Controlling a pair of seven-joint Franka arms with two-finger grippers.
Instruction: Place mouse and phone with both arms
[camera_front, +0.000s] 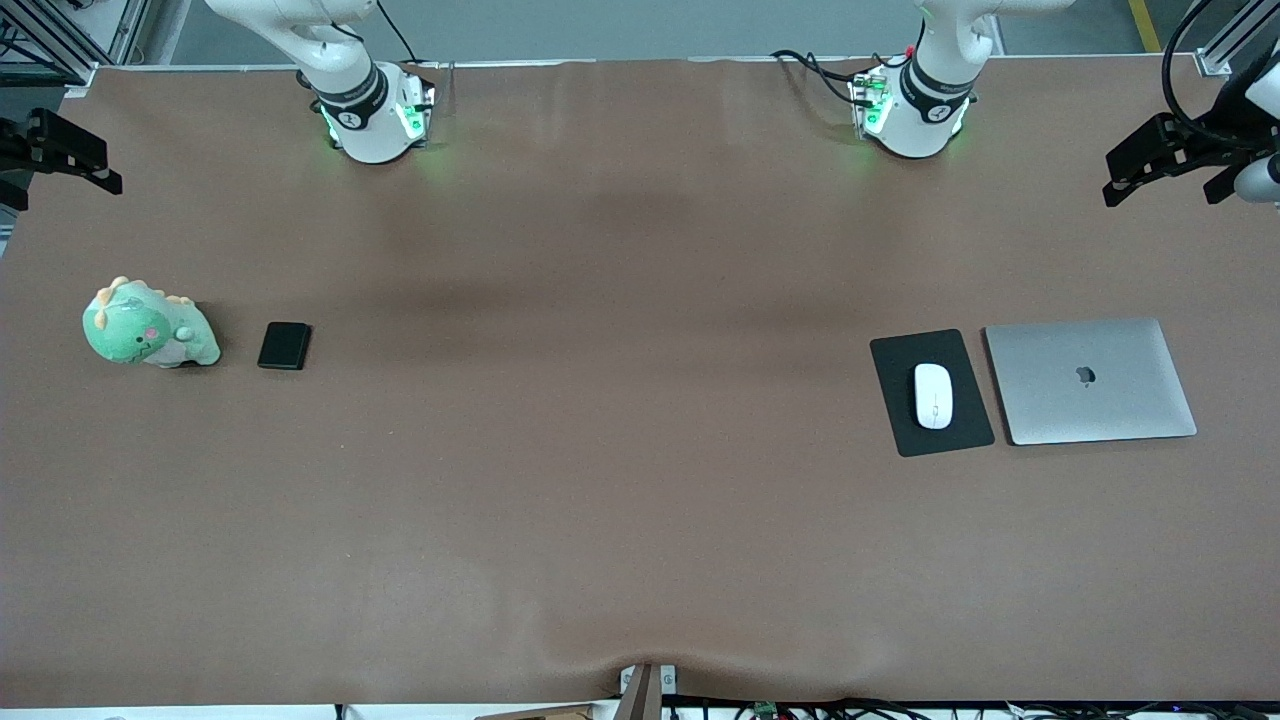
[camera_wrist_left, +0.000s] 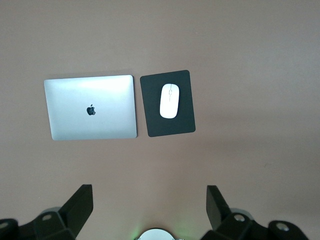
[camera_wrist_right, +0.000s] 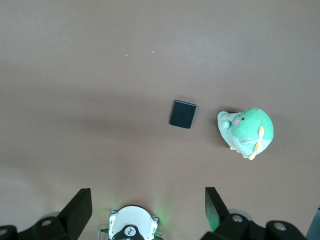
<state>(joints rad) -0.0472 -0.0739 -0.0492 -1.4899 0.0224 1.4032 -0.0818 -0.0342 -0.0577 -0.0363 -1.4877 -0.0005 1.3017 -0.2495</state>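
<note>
High over the table, the left gripper (camera_wrist_left: 147, 207) hangs wide open above the mouse (camera_wrist_left: 170, 100), which sits on the mouse pad (camera_wrist_left: 150, 125) beside the laptop (camera_wrist_left: 90, 107). The right gripper (camera_wrist_right: 145, 207), open too, hangs above the phone (camera_wrist_right: 182, 114) and the green toy (camera_wrist_right: 246, 131). The front view shows neither gripper whole.

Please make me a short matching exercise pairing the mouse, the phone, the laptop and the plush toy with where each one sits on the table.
Things:
1. mouse
2. phone
3. laptop
4. plush toy

Places:
A. beside the plush toy
B. on the mouse pad
C. nearest the right arm's end of the table
D. closed, beside the mouse pad

Pairs: 1-B, 2-A, 3-D, 4-C
</note>
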